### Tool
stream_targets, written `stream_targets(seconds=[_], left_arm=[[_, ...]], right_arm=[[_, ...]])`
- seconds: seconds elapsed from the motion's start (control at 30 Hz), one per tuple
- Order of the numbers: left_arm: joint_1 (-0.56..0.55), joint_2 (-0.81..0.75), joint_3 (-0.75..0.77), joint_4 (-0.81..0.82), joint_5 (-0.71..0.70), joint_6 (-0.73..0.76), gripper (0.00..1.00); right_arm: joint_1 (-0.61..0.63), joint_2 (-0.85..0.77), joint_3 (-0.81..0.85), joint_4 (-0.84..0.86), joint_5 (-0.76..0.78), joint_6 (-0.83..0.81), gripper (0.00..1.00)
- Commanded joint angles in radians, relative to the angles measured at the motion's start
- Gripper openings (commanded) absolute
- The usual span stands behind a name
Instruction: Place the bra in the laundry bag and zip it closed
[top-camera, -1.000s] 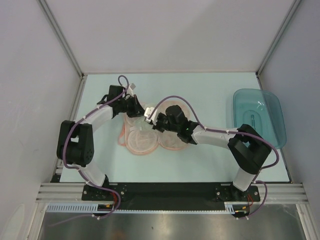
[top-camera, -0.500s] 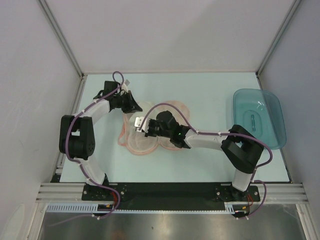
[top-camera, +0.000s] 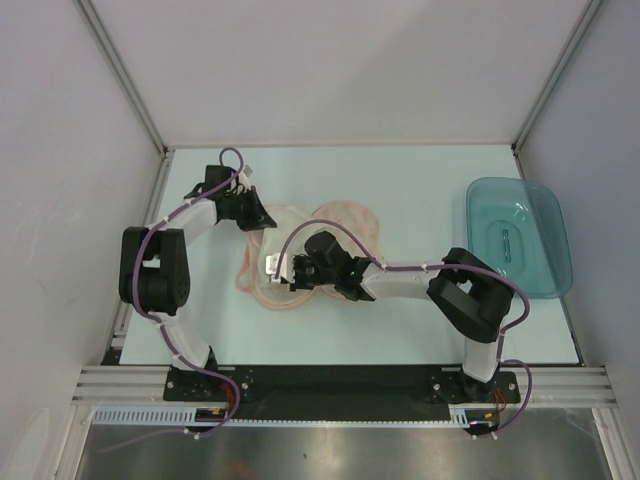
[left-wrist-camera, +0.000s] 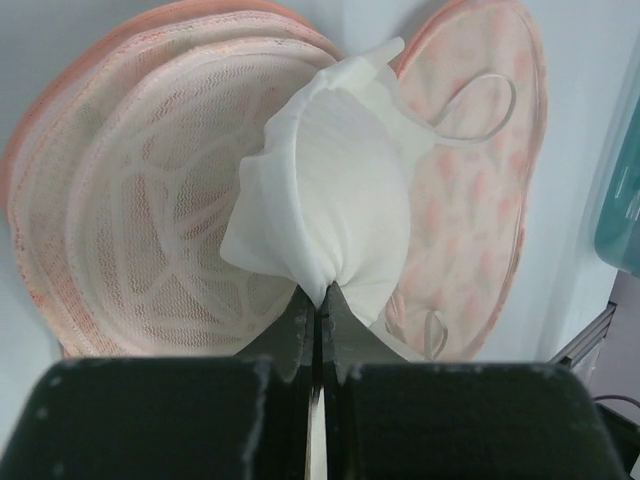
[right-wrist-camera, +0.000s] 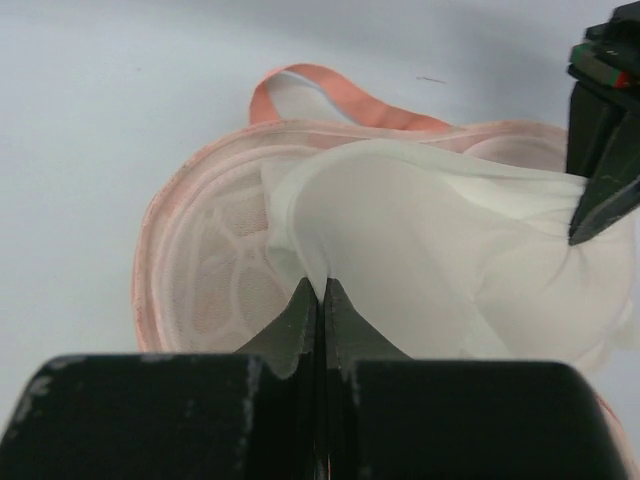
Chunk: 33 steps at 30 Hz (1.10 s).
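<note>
Left pincer (left-wrist-camera: 318, 300) is pressed tight on one end of the bra (left-wrist-camera: 330, 190), and the right pincer (right-wrist-camera: 320, 290) pinches the other end. The bra hangs just over the open bag (left-wrist-camera: 140, 200), above one mesh half. To do this step well, lower both ends together into that half. Tuck in the loose strap (left-wrist-camera: 480, 110) lying on the bag's other half, then let go. From above the arms hide it, but the bra seems to stretch long-ways from the bag's far edge to its near edge.
</note>
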<state>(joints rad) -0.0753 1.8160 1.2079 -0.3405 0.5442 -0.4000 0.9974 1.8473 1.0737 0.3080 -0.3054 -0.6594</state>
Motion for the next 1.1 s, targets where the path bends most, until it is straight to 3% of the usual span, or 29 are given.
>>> stream_targets(seconds=[0.0, 0.33, 0.43, 0.53, 0.57, 0.7, 0.73, 0.8, 0.93, 1.07], left_arm=[[0.009, 0.011, 0.007, -0.008, -0.047, 0.026, 0.0], [0.011, 0.025, 0.018, -0.029, -0.131, 0.027, 0.02], [0.016, 0.003, 0.01, -0.026, -0.159, 0.023, 0.08], [0.019, -0.009, 0.013, -0.025, -0.185, 0.023, 0.22], [0.022, -0.011, 0.028, -0.035, -0.199, 0.027, 0.24], [0.029, -0.049, 0.025, -0.048, -0.237, 0.03, 0.33], [0.031, -0.056, 0.025, -0.06, -0.242, 0.03, 0.37], [0.032, -0.096, 0.025, -0.068, -0.256, 0.033, 0.46], [0.032, -0.187, 0.002, -0.078, -0.296, 0.041, 0.47], [0.032, -0.241, -0.024, -0.068, -0.282, 0.065, 0.55]], right_arm=[[0.017, 0.038, 0.017, -0.029, -0.052, -0.026, 0.02], [0.032, 0.081, 0.043, -0.075, -0.049, -0.029, 0.07], [0.033, 0.085, 0.045, -0.07, -0.032, -0.014, 0.15], [0.032, 0.089, 0.057, -0.079, -0.031, 0.013, 0.27], [0.032, 0.086, 0.057, -0.079, -0.032, 0.024, 0.37], [0.029, 0.035, 0.032, -0.063, -0.032, 0.11, 0.57], [0.026, 0.02, 0.008, -0.031, -0.015, 0.133, 0.66], [0.021, -0.04, -0.001, -0.018, 0.038, 0.181, 0.69], [-0.022, -0.155, -0.04, -0.011, 0.113, 0.354, 0.73], [-0.081, -0.255, -0.096, 0.034, 0.178, 0.503, 0.8]])
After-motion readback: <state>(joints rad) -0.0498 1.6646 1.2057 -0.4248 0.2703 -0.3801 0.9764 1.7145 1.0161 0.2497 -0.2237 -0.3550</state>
